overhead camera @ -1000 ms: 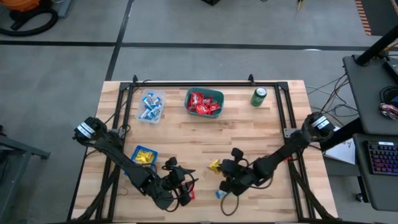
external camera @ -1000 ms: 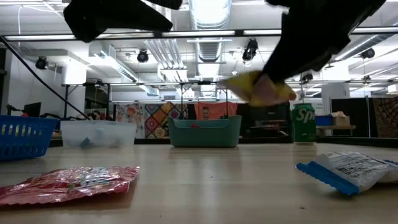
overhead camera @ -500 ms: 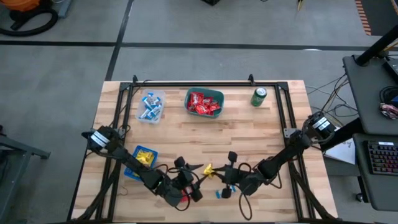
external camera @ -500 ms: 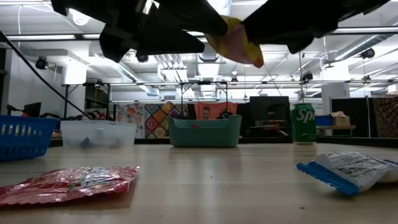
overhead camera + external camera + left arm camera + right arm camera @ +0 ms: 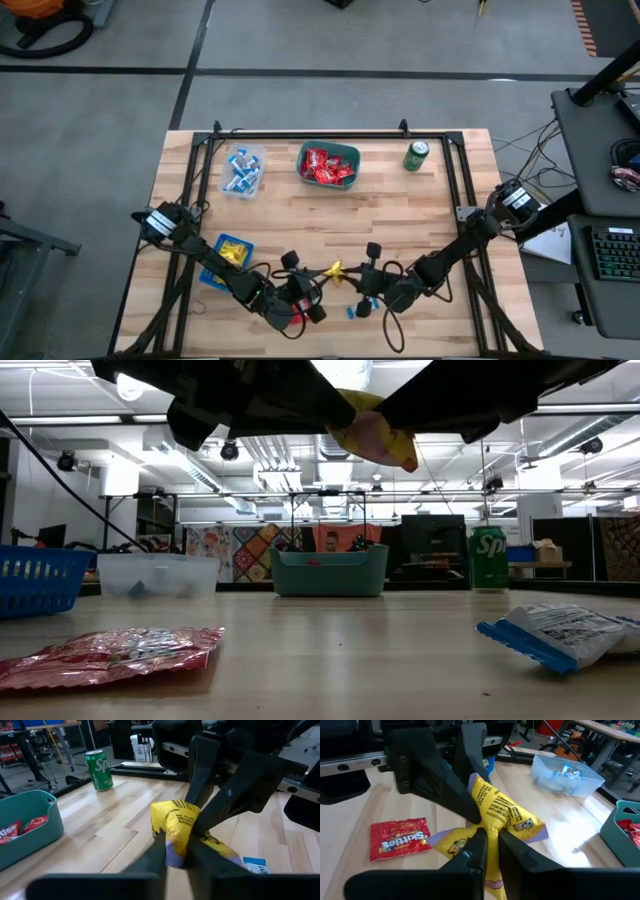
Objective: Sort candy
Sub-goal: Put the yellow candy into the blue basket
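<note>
Left gripper and right gripper both clamp the same yellow packet, held above the table's front centre. Packet crumpled, black print. Red packet and blue-and-white wrapper lie on the table below.

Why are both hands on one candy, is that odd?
Yes: the left hand and right hand both pinch one yellow packet in mid-air above the table, each gripping an end.
</note>
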Action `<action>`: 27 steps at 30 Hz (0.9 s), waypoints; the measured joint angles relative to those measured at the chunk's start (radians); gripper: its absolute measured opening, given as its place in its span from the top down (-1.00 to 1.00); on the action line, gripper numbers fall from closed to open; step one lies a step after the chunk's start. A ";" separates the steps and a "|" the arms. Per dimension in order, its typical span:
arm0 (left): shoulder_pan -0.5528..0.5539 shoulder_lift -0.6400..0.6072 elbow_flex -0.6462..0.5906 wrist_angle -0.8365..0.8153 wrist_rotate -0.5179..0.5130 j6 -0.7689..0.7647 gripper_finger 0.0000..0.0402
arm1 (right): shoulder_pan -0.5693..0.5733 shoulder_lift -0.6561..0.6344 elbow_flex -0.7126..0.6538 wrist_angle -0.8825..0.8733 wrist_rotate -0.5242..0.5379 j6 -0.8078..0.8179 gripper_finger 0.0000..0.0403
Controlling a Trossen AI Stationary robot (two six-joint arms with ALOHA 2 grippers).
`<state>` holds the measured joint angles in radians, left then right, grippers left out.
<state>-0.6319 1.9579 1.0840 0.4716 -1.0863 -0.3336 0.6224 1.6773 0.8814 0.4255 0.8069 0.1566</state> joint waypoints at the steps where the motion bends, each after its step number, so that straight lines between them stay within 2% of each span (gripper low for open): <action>1: 0.000 -0.001 0.000 0.000 0.000 0.000 0.89 | 0.000 0.000 0.000 0.000 -0.001 0.002 0.81; 6: 0.000 -0.009 0.018 -0.023 -0.001 0.040 0.95 | -0.005 -0.007 0.006 -0.015 -0.006 0.042 0.51; 9: -0.007 -0.034 0.051 -0.133 -0.003 0.036 0.99 | -0.008 -0.024 0.011 -0.034 -0.006 0.064 0.31; 12: -0.021 -0.083 0.102 -0.384 -0.006 -0.053 0.99 | -0.008 -0.049 0.011 -0.053 -0.015 0.077 0.16; 15: -0.038 -0.120 0.197 -0.806 0.023 -0.258 1.00 | -0.008 -0.088 0.012 -0.105 -0.040 0.127 0.07; 18: -0.052 -0.131 0.340 -1.290 0.157 -0.523 1.00 | -0.007 -0.115 0.013 -0.160 -0.052 0.166 0.02; 22: -0.058 -0.106 0.491 -1.816 0.465 -0.809 1.00 | -0.007 -0.120 0.013 -0.185 -0.053 0.185 0.00; 24: -0.060 -0.094 0.522 -1.963 0.568 -0.899 1.00 | -0.009 -0.115 0.013 -0.181 -0.052 0.185 0.00; 27: -0.059 -0.097 0.515 -2.037 0.713 -0.943 1.00 | -0.012 -0.106 0.013 -0.183 -0.052 0.185 0.00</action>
<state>-0.6905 1.8607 1.5993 -1.5654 -0.3730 -1.2764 0.6104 1.5717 0.8944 0.2429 0.7551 0.3420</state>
